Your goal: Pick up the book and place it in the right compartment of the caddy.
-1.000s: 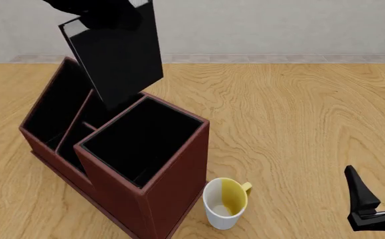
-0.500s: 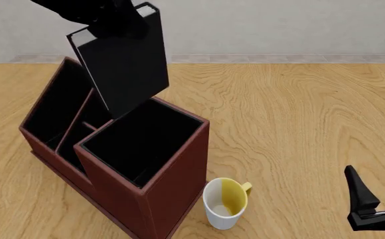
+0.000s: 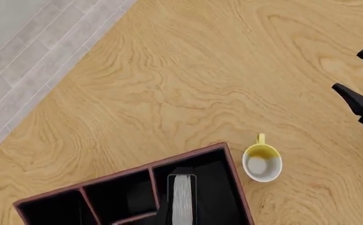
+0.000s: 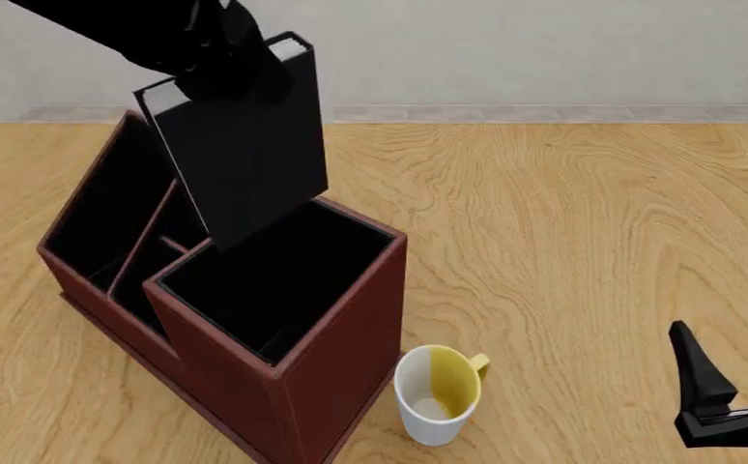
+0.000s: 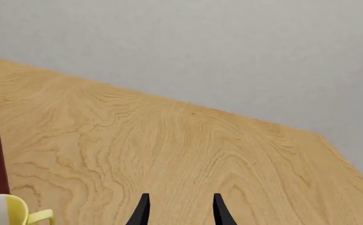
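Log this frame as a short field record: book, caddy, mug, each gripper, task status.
book: black hardcover, tilted, held in the air above the caddy, lower corner at the rim of the right compartment
caddy: red-brown box, black inside, standing on the table
mug: white and yellow, upright beside the caddy's near corner
left gripper: shut on the book's upper end
right gripper: open, holding nothing, low near the table
task status: book not yet inside the compartment

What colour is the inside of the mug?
The mug is yellow inside, white outside; the front view shows it best.
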`<state>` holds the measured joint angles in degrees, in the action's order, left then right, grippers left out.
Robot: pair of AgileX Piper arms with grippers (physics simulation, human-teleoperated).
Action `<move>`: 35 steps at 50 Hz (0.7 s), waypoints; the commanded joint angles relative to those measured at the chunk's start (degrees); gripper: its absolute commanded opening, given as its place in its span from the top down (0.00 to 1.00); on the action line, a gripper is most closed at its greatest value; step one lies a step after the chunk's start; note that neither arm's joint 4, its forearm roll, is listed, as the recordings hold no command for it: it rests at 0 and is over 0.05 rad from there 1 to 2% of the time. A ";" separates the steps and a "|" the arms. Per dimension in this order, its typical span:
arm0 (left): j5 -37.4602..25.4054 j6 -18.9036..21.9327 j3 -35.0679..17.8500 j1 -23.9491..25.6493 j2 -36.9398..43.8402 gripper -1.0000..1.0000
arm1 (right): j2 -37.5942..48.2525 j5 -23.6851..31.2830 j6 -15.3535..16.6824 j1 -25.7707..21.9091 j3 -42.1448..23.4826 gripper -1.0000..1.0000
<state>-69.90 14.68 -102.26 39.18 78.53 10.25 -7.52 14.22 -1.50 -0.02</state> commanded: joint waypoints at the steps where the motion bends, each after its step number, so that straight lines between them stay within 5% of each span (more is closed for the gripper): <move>1: 0.00 0.87 0.67 0.42 -0.73 1.00 | 0.14 -0.09 0.26 0.02 0.00 0.00; 35: 0.00 -0.48 3.36 3.40 -2.18 1.00 | 0.54 -0.29 0.96 -0.03 0.01 0.00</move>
<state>-69.90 13.82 -98.92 41.47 77.06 10.50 -7.59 14.93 -1.55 -0.02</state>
